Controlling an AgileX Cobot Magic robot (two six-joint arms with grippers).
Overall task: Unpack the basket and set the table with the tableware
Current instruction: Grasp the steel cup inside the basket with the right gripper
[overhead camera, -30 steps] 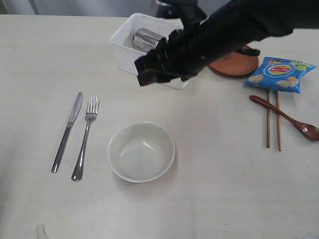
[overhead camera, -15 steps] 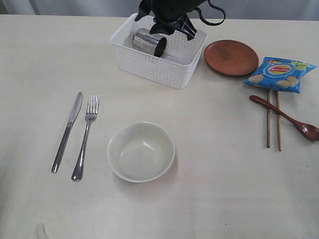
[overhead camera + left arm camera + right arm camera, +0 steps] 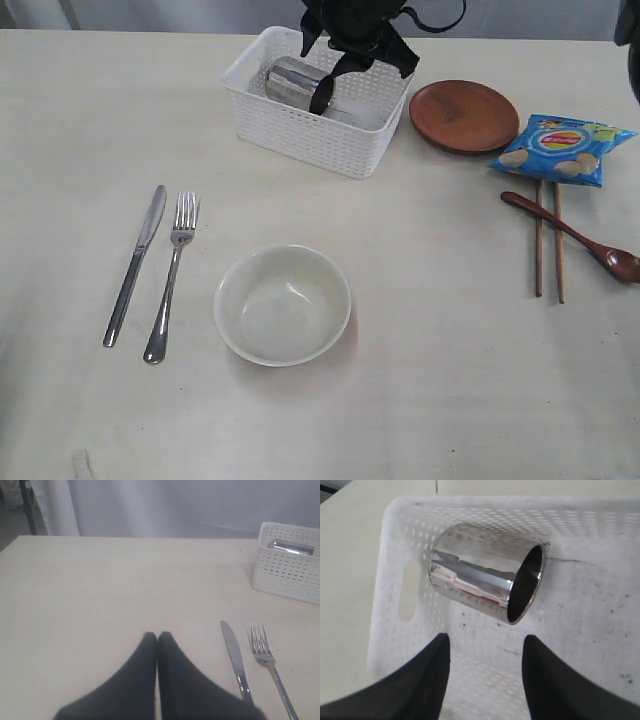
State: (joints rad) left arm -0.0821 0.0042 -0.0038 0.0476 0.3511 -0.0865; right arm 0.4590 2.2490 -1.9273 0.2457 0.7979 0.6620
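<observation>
Right gripper (image 3: pixel 486 642) hangs over the basket (image 3: pixel 395 545), jaws wide, holding nothing. Steel cup (image 3: pixel 480 582) lies on its side on the basket floor just ahead of the fingertips, untouched, mouth turned sideways. Left gripper (image 3: pixel 157 637) sits well above the table (image 3: pixel 100 580), jaws pressed together, empty. The knife (image 3: pixel 233 655) and fork (image 3: pixel 264 657) lie side by side near it, with the basket farther off beyond them

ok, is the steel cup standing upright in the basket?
No, the steel cup lies on its side on the floor of the white basket, with its open mouth facing sideways.
</observation>
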